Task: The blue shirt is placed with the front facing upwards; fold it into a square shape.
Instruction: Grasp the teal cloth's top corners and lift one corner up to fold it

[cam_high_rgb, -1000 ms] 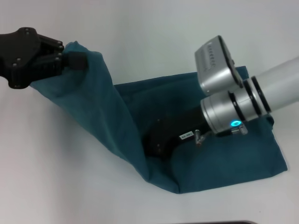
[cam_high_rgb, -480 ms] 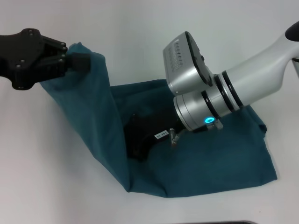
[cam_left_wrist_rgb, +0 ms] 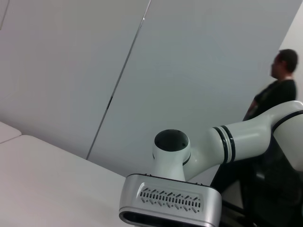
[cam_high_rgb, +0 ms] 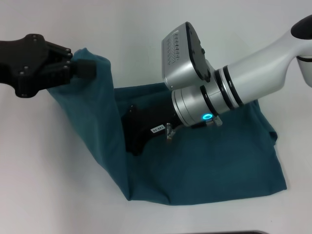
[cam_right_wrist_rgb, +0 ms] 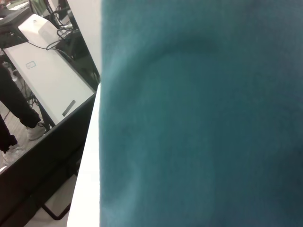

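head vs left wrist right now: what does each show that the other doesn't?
Head view only: the blue shirt on the white table, plain teal side up; the left claw shut on a raised corner of the cloth; the right claw's black body low on the shirt beside the lifted fold.

Left wrist view only: a grey wall, and a person in dark clothes standing behind the arm. No shirt there.

Both: the right arm's silver wrist camera housing and its white forearm.

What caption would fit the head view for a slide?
Left gripper holds a corner of the blue shirt lifted off the white table while the right gripper reaches into the fold.
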`<state>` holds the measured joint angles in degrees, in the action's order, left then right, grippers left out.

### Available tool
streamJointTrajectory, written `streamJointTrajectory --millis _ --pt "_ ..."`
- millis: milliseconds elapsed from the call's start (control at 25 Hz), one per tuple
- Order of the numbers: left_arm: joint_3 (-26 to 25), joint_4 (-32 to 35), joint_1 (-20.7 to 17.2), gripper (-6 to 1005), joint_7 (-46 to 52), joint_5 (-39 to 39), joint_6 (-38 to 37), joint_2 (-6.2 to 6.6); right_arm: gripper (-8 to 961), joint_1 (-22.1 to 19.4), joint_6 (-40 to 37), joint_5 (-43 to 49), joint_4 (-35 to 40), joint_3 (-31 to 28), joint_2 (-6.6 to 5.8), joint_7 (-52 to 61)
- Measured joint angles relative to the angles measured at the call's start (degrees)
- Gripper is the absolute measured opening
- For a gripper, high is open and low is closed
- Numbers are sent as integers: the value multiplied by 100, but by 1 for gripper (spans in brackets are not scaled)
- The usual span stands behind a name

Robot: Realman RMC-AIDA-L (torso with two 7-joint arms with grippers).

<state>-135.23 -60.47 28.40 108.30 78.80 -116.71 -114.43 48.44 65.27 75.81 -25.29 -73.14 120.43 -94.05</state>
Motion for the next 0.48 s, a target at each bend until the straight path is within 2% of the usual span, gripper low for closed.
streamJointTrajectory --millis 320,480 --pt "9 47 29 36 -90 -5 0 -49 20 21 -290 -92 -71 92 21 -9" --pt "84 61 77 37 -139 -9 -1 -104 21 -60 -437 -271 -85 38 -17 -33"
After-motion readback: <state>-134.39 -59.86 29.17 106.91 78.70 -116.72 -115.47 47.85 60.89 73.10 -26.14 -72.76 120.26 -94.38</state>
